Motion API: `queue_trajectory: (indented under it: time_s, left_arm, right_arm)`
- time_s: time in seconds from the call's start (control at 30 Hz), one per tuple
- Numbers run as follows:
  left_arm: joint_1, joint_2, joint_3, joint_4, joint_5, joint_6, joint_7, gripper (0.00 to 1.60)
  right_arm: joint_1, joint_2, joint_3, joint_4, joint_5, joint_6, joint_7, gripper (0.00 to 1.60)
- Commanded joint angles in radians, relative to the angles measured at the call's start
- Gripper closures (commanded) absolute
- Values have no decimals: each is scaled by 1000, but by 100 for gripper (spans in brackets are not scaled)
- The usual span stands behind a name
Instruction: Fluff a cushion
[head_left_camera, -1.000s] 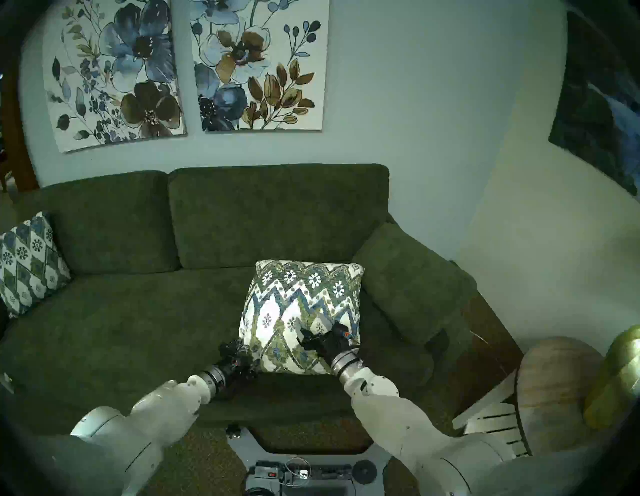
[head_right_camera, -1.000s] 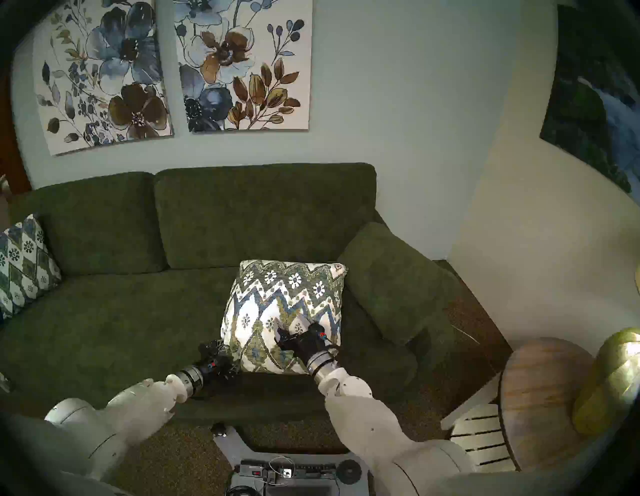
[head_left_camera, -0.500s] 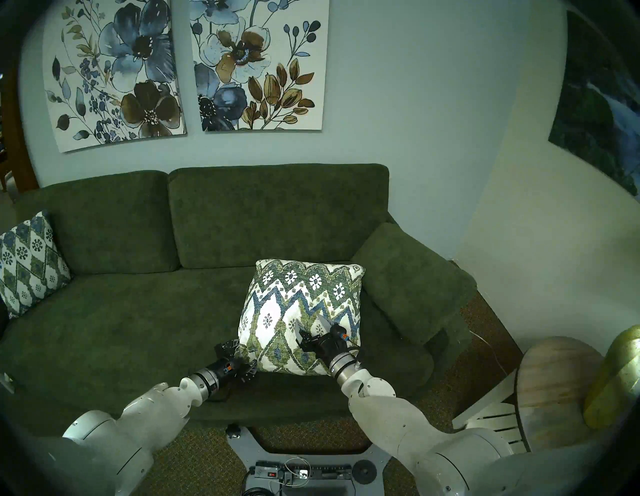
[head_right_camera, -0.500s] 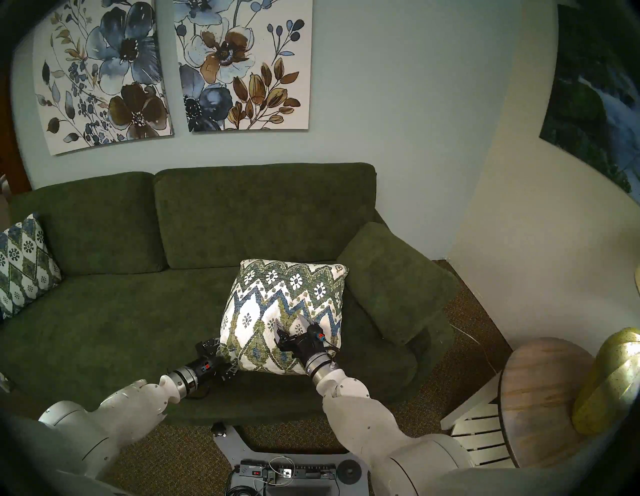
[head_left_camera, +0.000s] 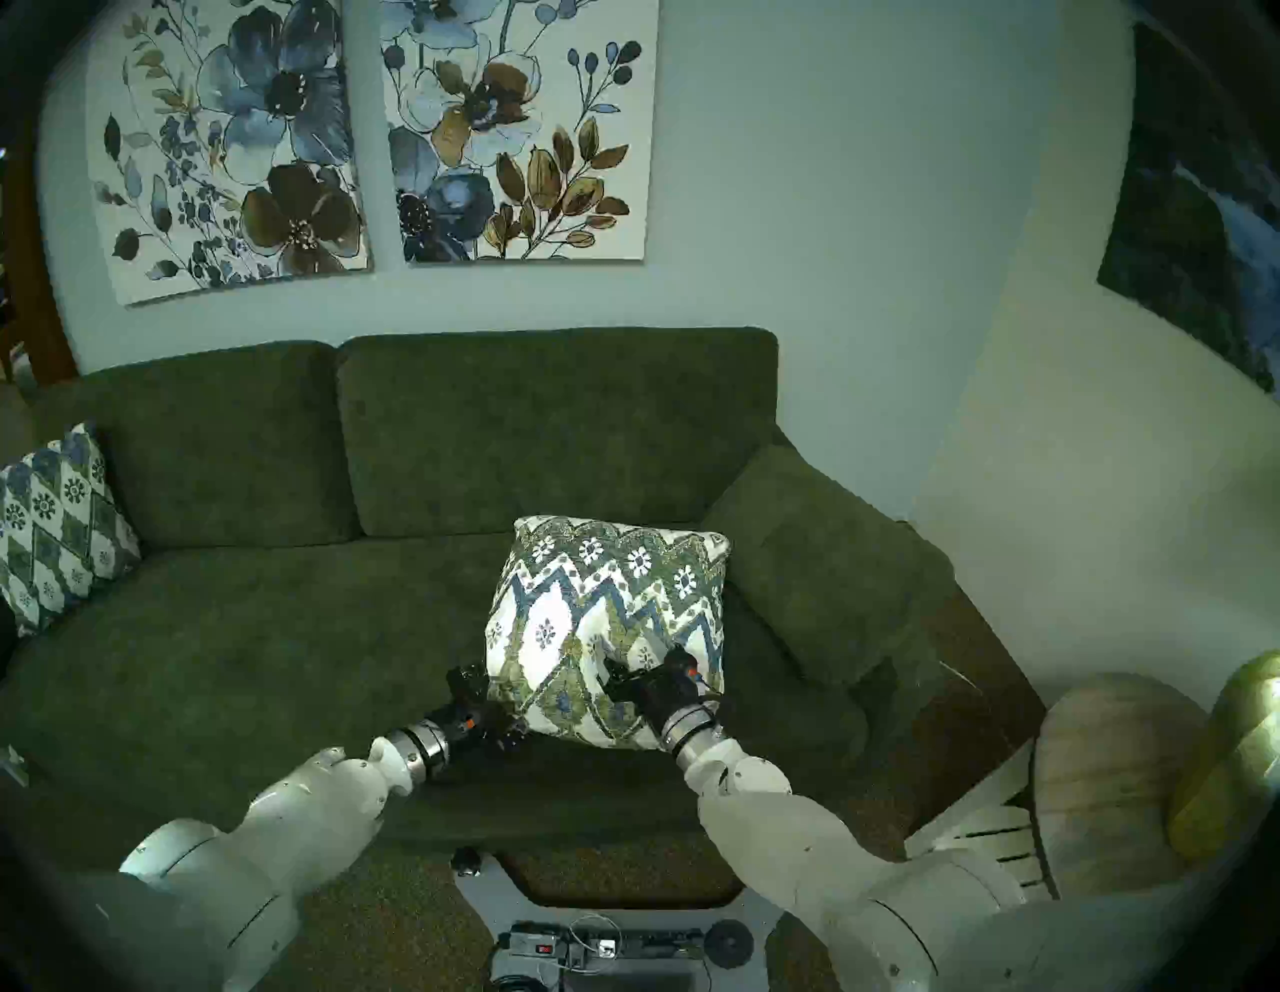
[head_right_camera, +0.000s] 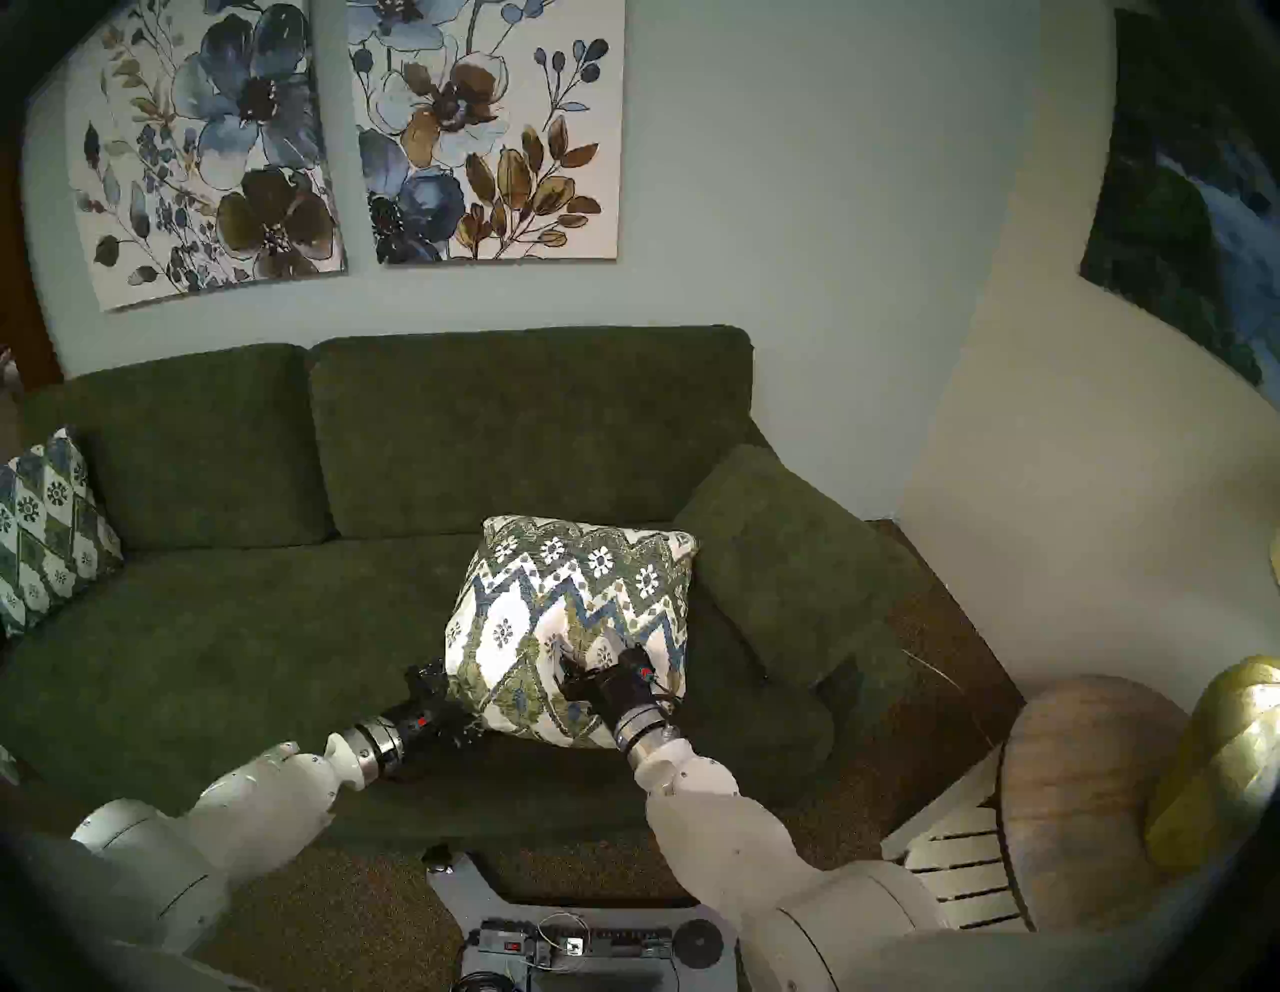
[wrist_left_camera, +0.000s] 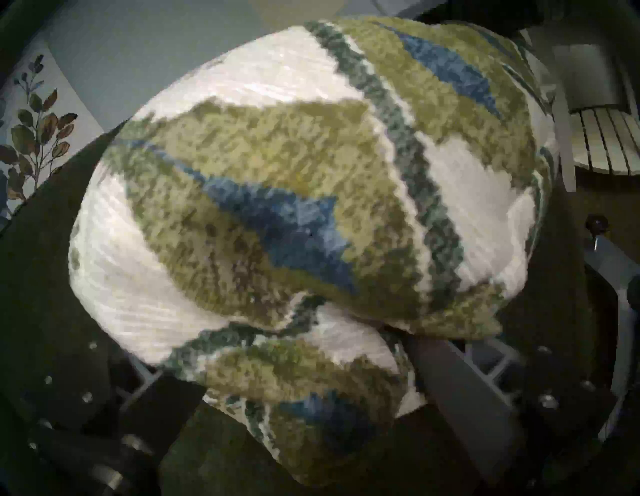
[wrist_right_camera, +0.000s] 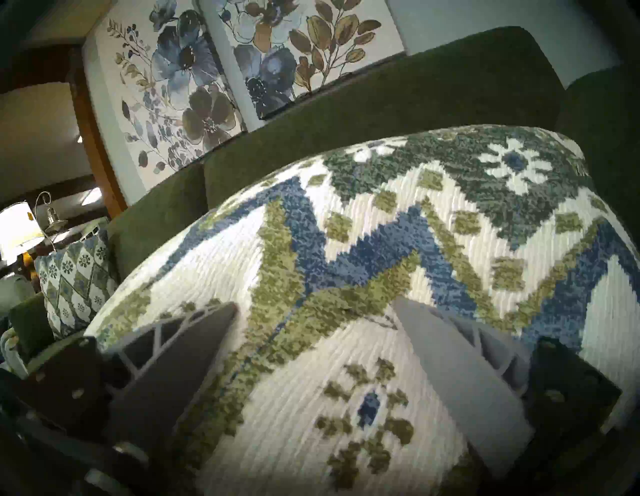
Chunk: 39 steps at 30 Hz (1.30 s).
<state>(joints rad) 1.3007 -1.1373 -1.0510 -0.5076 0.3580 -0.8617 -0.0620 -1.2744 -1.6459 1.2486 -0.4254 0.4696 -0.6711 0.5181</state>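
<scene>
Two pincers of mine meet the cushion (head_left_camera: 609, 623), which sits on the sofa (head_left_camera: 277, 623) seat beside its right armrest: my left gripper (wrist_left_camera: 287, 391) spread wide around its near-left corner, my right gripper (wrist_right_camera: 311, 353) spread wide (fingers against the fabric) on its face.

No lettering, label, brand or number could be read anywhere. The grey power strip with a small red switch (head_left_camera: 601, 943) on the robot's base, at about six o'clock in the head view, was too small and blurred to show any.
</scene>
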Motion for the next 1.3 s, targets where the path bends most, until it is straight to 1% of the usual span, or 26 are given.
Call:
queue_trajectory:
  time_s: [0.0,0.17,0.3,0.43,0.6,0.83,1.07,1.17,1.27]
  left_arm:
    - [13,98,-26,-12,2,-18,22,0]
    - [28,146,-43,-13,10,-26,37,0]
    - [25,175,-60,-33,14,-45,53,0]
    - [21,183,-67,-58,16,-65,61,0]
    - [-8,182,-75,-116,19,-98,73,0]
    - [-46,181,-81,-213,28,-98,81,0]
    - [-72,218,-100,-283,40,-98,85,0]
    - [-74,229,-103,-310,47,-98,81,0]
    - [-47,229,-89,-312,61,-98,64,0]
  right_arm:
    - [-34,-5,-21,67,-16,29,-14,0]
    - [-20,-14,-38,77,-21,23,-17,0]
    - [-7,-19,-53,85,-24,19,-20,0]
    - [0,-23,-63,91,-25,15,-24,0]
    - [11,-26,-76,102,-26,10,-33,0]
    - [18,-32,-86,118,-24,0,-52,0]
    - [21,-30,-82,131,-17,-12,-75,0]
    - [26,-32,-84,140,-17,-15,-87,0]
    - [41,-39,-93,159,-22,-6,-100,0]
